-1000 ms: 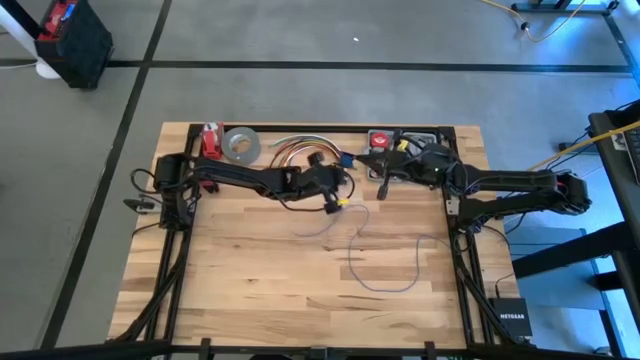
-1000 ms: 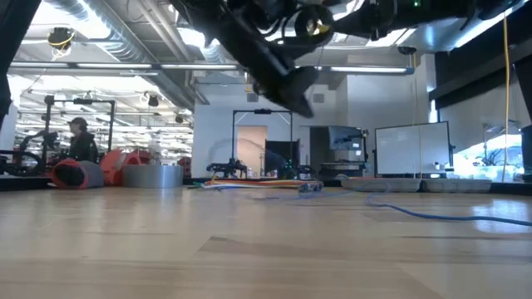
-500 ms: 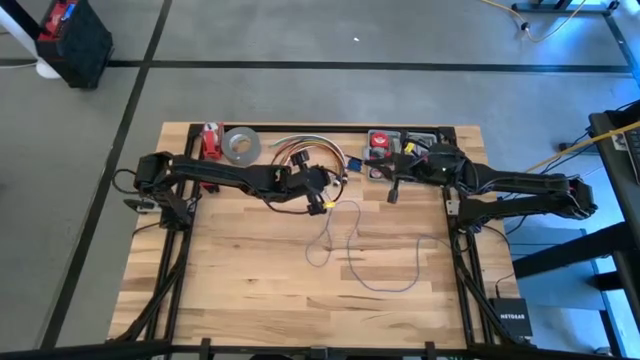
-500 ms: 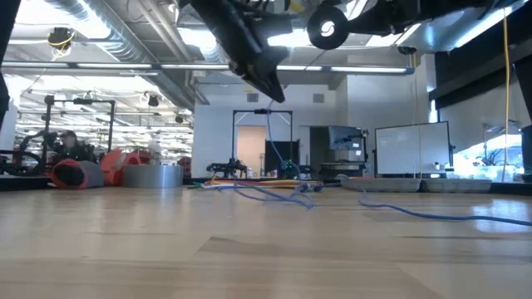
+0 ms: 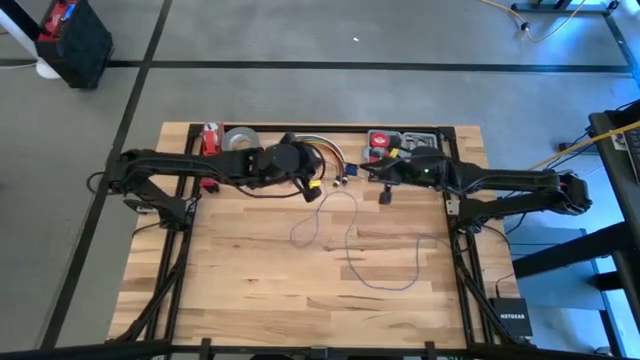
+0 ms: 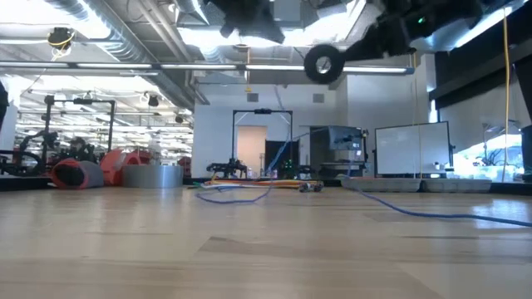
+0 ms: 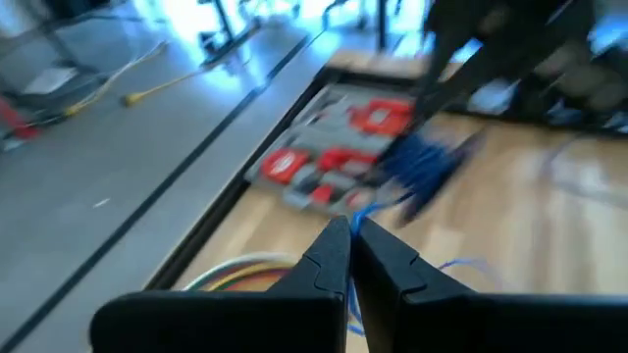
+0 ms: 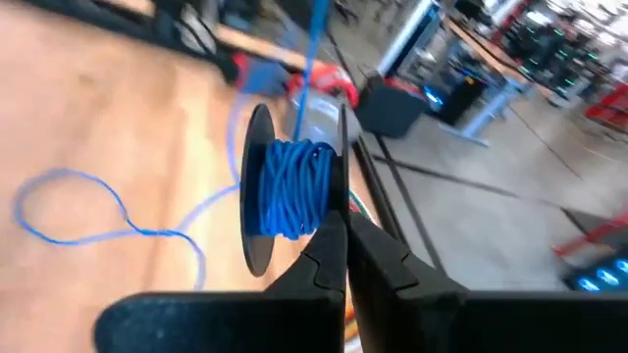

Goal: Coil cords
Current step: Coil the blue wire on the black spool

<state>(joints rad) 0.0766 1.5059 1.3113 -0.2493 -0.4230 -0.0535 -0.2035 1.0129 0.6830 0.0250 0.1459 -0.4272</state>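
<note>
Thin blue cords [image 5: 385, 262] — loose loops on the bench [image 5: 250, 290], partly wound on a black spool [image 8: 285, 186]; left end effector [image 7: 350, 245] pinching the strand, right end effector [image 8: 343, 230] clamped on the spool.

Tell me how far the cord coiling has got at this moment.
Partly done. Several turns of blue cord already sit on the spool held by the shut right gripper. In hand: the left gripper, shut, pinches the cord near the arched cable bundle. Left: a long slack run still loops across the table.
</note>
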